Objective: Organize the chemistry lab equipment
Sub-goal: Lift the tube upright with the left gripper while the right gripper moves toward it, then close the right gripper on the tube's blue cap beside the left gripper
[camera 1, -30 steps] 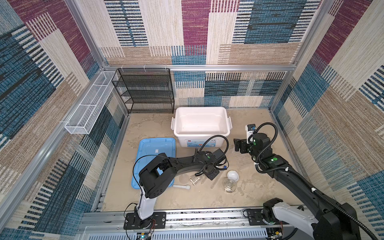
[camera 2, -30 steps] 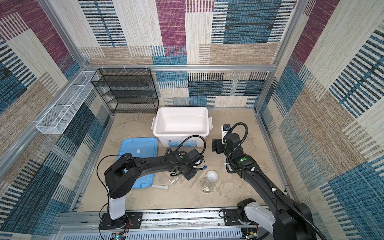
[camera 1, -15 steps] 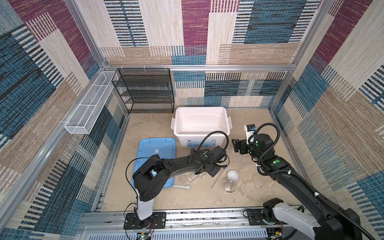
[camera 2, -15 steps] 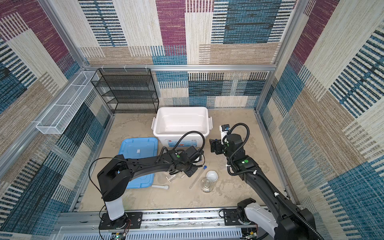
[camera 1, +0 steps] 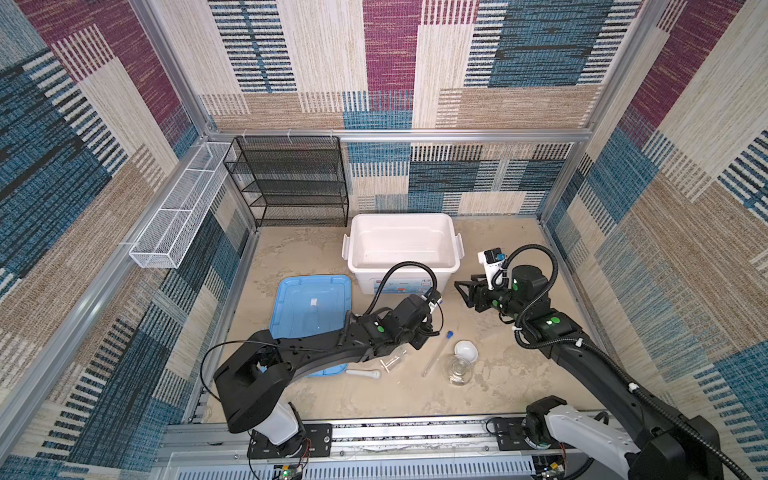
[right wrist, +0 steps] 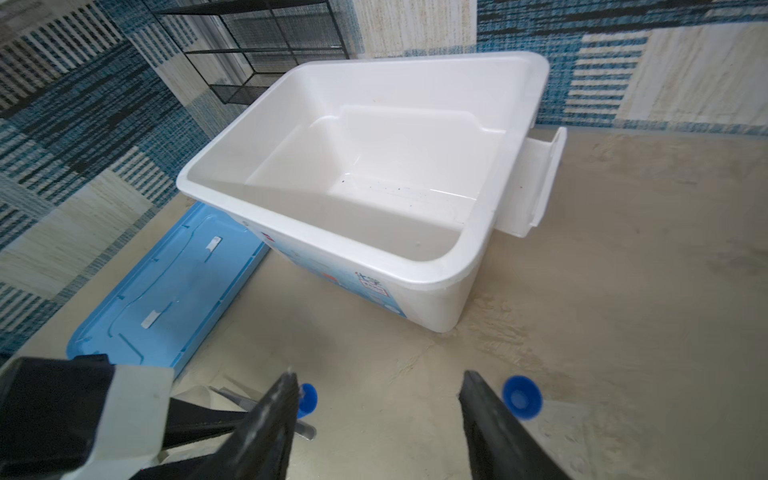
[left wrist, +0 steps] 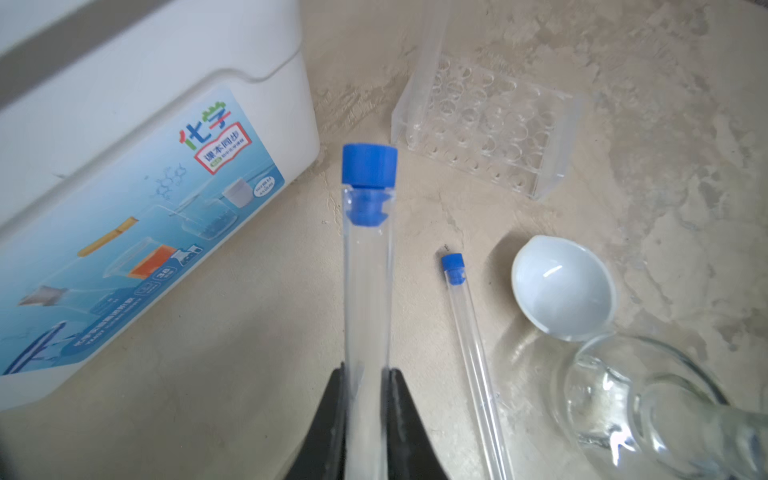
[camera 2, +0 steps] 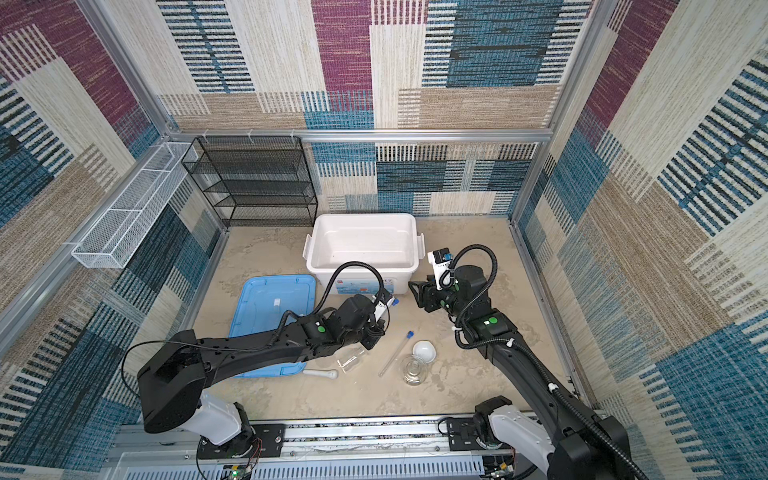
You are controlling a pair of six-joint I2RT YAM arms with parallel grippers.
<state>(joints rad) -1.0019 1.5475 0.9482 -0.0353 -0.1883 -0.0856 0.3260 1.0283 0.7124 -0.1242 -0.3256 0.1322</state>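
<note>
— Where's the test tube (left wrist: pixel 368 266) right now?

— Up off the bench (camera 1: pixel 519 374), in the left claw (left wrist: pixel 365 376). The jaws are pinched tight on the clear shaft, low down and well away from the blue cap. The cap points past the corner of the white bin (left wrist: pixel 124 137).

— Looks touchy to hold.

— I'd say so. It's light, stiff, thin-walled, smooth and round, so it could slide or twist in the grip, and a hard squeeze might crack it. Held that far from the cap, the long free end would swing wide. Mid-shaft seems the safer hold.

— And the right claw (right wrist: pixel 378 399)?

— Its jaws stand well apart with nothing between them, and it hovers beside the bin.

— What's around?

— Just beside the held one, a second tube (left wrist: pixel 473 353) lies flat on the bench. Next to that is the white bowl (left wrist: pixel 563 286), which is touching or nearly touching the glass flask (left wrist: pixel 648 411); I can't tell which. Beyond the cap sits a clear rack (left wrist: pixel 486 137) full of holes. The pestle (camera 1: pixel 363 373) lies near the edge of the blue lid (camera 1: pixel 311 303), beside the left arm.

— Anything in the way?

— The bin wall, if the tube goes in there; it would have to clear the rim. The way to the rack looks open, though the bowl and flask sit close by.
</note>
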